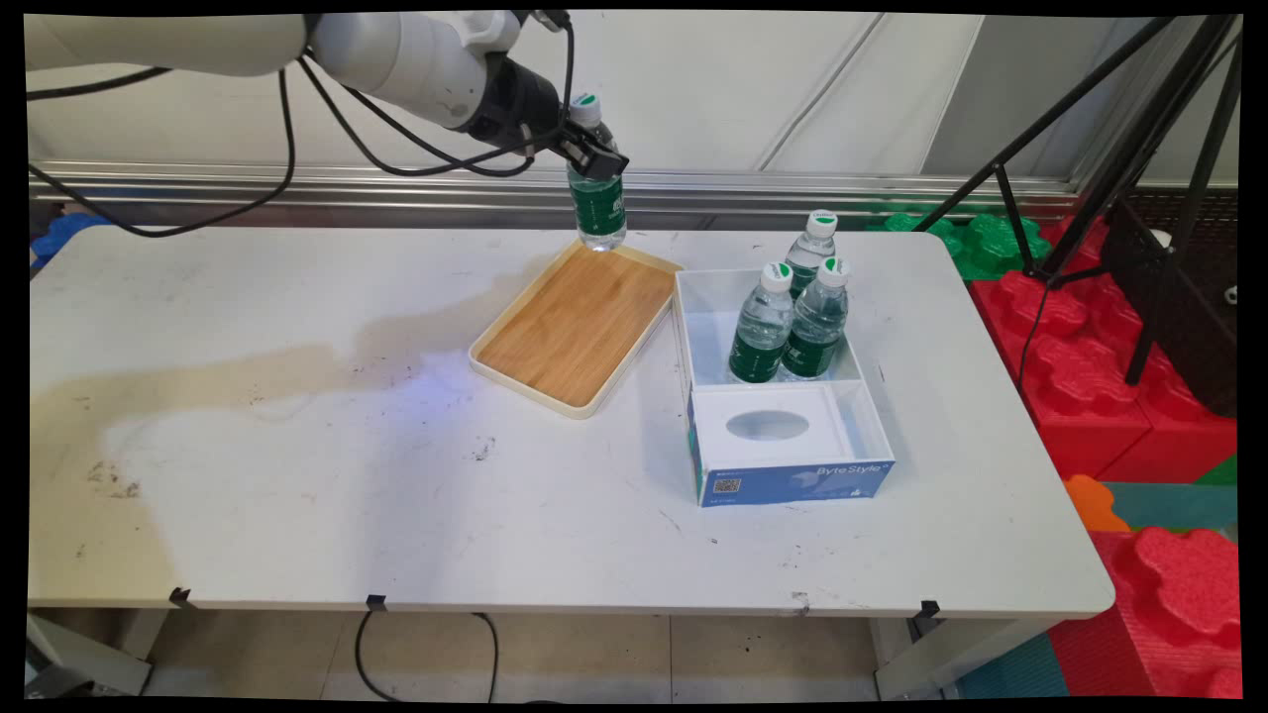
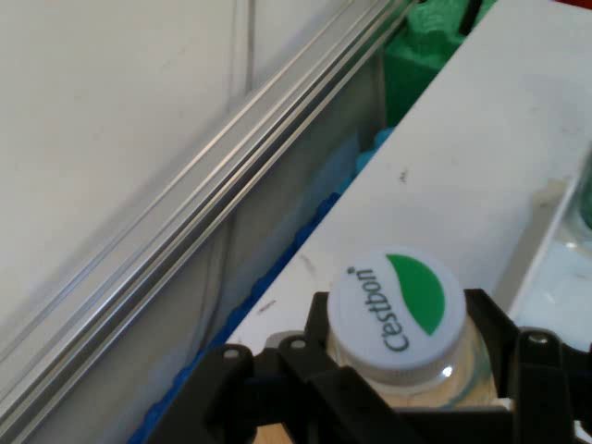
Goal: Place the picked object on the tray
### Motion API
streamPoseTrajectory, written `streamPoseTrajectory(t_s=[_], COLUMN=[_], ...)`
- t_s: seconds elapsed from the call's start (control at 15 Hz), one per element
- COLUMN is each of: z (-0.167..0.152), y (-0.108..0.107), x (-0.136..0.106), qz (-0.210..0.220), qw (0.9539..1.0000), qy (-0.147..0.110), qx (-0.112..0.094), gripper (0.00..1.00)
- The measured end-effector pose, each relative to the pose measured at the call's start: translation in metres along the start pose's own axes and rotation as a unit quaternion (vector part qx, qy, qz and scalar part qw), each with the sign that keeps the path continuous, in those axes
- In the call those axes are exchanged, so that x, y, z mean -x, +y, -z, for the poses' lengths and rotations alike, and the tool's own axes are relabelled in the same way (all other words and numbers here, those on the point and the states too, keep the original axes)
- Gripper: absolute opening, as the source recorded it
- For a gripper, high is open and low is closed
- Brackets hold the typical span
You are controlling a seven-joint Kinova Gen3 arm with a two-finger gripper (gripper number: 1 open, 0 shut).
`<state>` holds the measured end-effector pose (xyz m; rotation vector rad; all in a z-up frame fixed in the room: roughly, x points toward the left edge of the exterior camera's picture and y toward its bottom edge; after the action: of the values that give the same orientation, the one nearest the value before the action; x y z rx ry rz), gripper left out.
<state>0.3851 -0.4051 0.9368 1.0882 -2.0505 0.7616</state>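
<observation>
I am holding a clear plastic water bottle with a green label and white cap [image 1: 597,188] in my black two-finger tool [image 1: 592,156]; the tool is clenched on the bottle's upper body, just below the cap. The bottle is hanging upright over the far corner of the wooden tray with a cream rim [image 1: 515,376]. Whether its base is touching the tray, I cannot tell.

Hazards, as I am judging them:
- The grip is sitting high on a smooth, tapering shoulder, so the bottle may be slipping or swinging.
- The base is lying close to the tray's far rim; a release here risks it catching the rim and tipping.

The main view is showing the white desk [image 1: 297,495] and the open white and blue cardboard box [image 1: 792,480] just right of the tray, with three more upright bottles [image 1: 792,317] inside. The hand view is showing only part of that layout; it is showing the cap [image 2: 396,310], lettered in green, seated between my fingers [image 2: 490,319].
</observation>
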Motion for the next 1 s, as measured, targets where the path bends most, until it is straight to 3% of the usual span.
streamPoseTrajectory(t_s=[0.33, 1.0], z=[-0.04, -0.117], y=[-0.011, -0.01], x=[0.008, 0.025], qz=[-0.003, -0.01], qw=[0.9999, 0.9996], qy=[-0.008, -0.025], qx=[-0.008, 0.004], gripper=[0.0, 0.0])
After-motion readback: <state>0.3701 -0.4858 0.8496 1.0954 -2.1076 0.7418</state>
